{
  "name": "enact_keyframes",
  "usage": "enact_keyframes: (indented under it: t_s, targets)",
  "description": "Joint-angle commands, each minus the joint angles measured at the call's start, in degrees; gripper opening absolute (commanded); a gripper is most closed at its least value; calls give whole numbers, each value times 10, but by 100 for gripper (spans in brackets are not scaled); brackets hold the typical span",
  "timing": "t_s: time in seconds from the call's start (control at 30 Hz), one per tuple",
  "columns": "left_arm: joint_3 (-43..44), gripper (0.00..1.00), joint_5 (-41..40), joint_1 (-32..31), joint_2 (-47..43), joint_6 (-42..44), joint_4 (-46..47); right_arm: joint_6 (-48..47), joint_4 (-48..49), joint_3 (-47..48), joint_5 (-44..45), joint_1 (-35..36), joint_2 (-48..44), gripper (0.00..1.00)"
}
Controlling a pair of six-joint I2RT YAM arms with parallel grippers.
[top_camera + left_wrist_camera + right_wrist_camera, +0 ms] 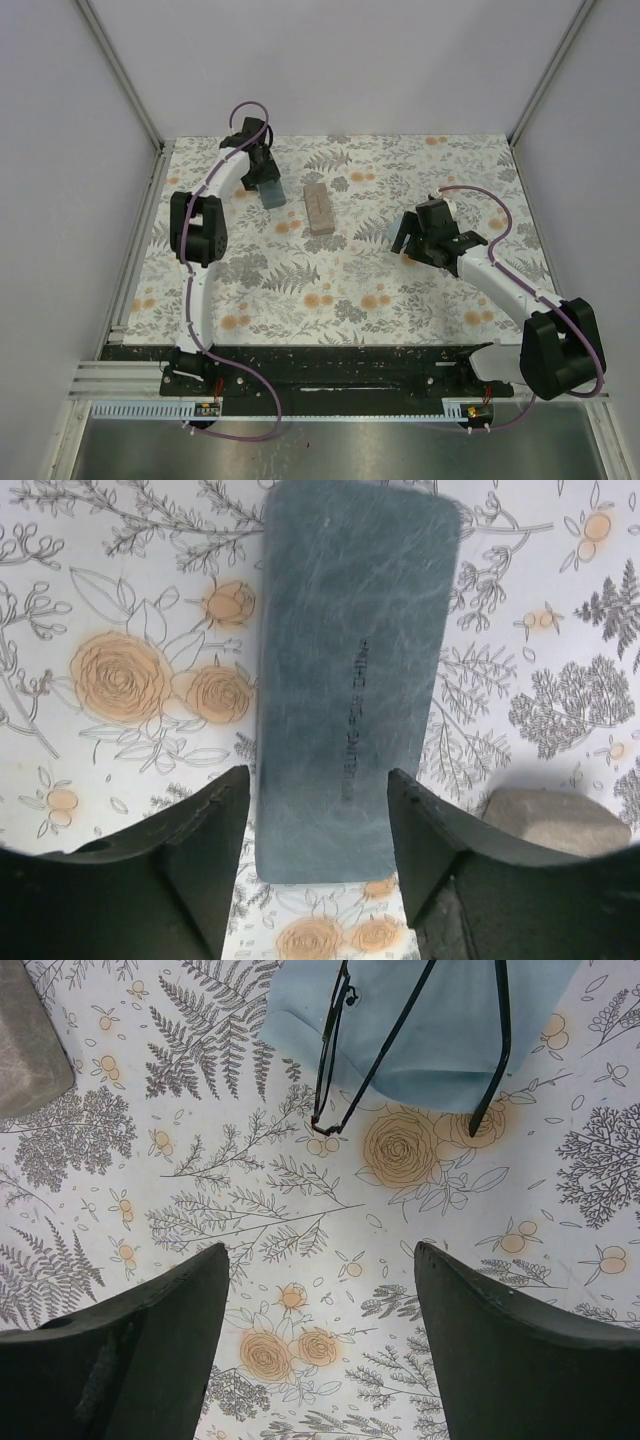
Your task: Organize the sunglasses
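surface: table [400, 290] in a fern-and-rose print; plain white walls [330, 60] around it
sunglasses [387, 1048]: thin black frame, arms unfolded; lying partly on the light blue cloth [440, 1060], arm tips on the print; ahead of the right gripper [320, 1260]
right gripper: jaws wide, nothing between them; apart from the frame
left gripper [318, 780]: fingers flank the near end of the slate-blue case [350, 660]; squeezing or not, cannot tell
tan case [320, 208]: between the two arms, untouched
step, as judged: securing case and glasses
handling: descend over one slim arm, clear of the cloth; close gently; keep the case square between the fingers
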Motion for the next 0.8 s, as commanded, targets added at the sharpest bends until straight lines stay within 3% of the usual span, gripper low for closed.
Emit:
enact_keyframes:
  t_s: [0.0, 0.2, 0.3, 0.33, 0.4, 0.77]
  targets:
    - [-60, 41, 56, 1, -78, 17, 34, -8, 4, 20, -6, -4, -9, 82]
    - [-259, 41, 141, -26, -272, 11, 138, -21, 37, 2, -72, -5, -24, 80]
    - [-293, 65, 98, -36, -307, 14, 129, -18, 45, -2, -91, -5, -35, 81]
    - [-287, 85, 87, -36, -306, 16, 120, -16, 47, -3, -93, -4, -38, 80]
    - [-261, 99, 36, -36, -292, 22, 95, -16, 47, -3, -99, -4, -43, 81]
    - [-31, 99, -85, -42, -121, 55, -39, -28, 33, -10, -85, -5, -78, 81]
